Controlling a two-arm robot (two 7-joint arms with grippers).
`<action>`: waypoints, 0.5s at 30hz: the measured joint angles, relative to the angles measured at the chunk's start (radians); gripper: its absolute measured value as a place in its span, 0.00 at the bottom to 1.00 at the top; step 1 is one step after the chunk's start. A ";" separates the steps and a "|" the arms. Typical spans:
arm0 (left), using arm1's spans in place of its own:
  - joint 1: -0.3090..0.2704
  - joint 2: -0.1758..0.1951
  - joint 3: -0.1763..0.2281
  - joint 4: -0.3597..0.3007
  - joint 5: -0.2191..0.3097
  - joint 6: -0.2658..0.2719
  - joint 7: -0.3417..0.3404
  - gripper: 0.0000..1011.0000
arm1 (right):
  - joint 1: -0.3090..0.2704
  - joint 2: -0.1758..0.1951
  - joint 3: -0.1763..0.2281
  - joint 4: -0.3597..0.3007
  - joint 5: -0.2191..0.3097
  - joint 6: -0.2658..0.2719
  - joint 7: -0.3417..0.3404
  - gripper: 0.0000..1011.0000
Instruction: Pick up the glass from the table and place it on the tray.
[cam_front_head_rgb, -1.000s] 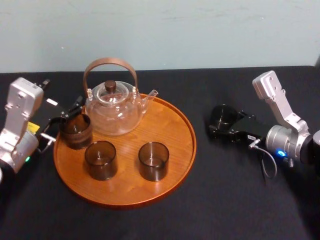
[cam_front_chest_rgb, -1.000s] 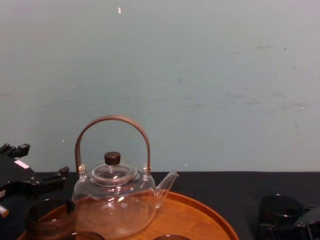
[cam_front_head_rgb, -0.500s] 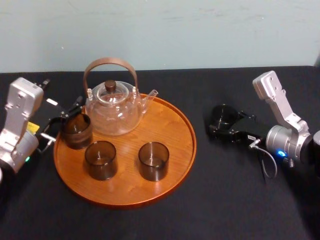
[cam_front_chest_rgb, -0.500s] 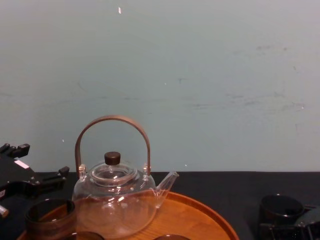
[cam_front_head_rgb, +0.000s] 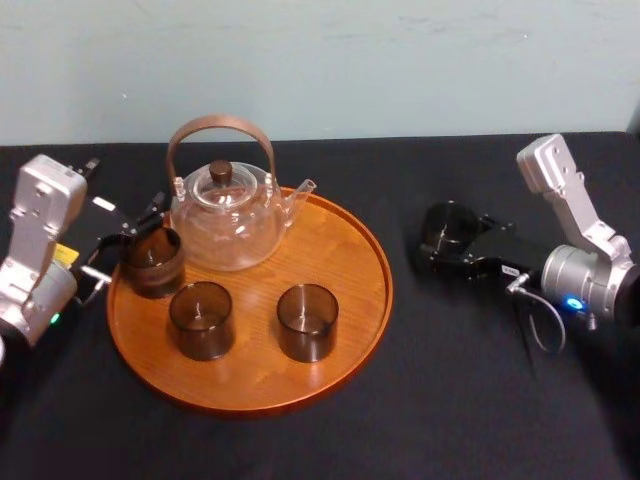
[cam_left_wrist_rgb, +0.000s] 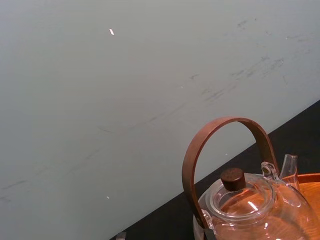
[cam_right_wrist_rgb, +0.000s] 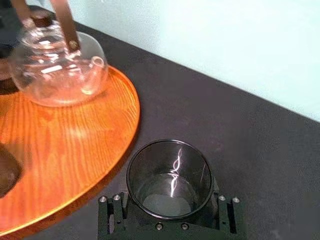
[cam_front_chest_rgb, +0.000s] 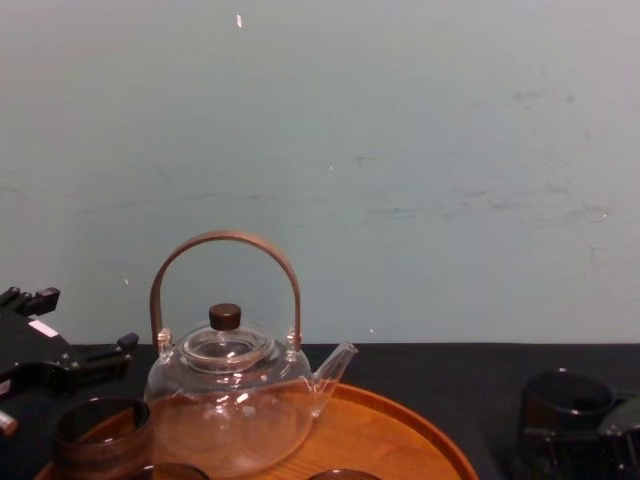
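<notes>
Since the earlier frames, the right gripper (cam_front_head_rgb: 462, 250) has been drawn slightly toward the robot's right and raised a little. The glass (cam_front_head_rgb: 449, 224) has been carried along with it, and in the chest view it is seen a touch higher than before.

The glass is a dark, smoky tumbler, held upright with its mouth facing up. It is clamped low on its wall between the closed jaws of the right gripper. Whether its base is clear of the black table (cam_front_head_rgb: 420, 410) cannot be told. It is placed to the right of the tray (cam_front_head_rgb: 345, 330), apart from the rim and not yet over it.

On the round orange-brown tray a clear glass teapot (cam_front_head_rgb: 225, 220) with a curved brown handle is set toward the back left. Three dark cups (cam_front_head_rgb: 201, 320) are also seen on the tray, one at the left edge and two side by side nearer the front.

At the tray's left edge, the left gripper (cam_front_head_rgb: 125, 238) is found where it was, just beside the leftmost cup. It is open.
</notes>
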 joint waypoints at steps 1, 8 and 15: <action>0.000 0.000 0.000 0.000 0.000 0.000 0.000 0.99 | -0.001 0.003 0.000 -0.006 0.002 -0.001 0.004 0.89; 0.000 0.000 0.000 0.000 0.000 0.000 0.000 0.99 | 0.002 0.023 -0.005 -0.049 0.014 -0.013 0.033 0.89; 0.000 0.000 0.000 0.000 0.000 0.000 0.000 0.99 | 0.032 0.020 -0.034 -0.057 0.016 -0.029 0.063 0.89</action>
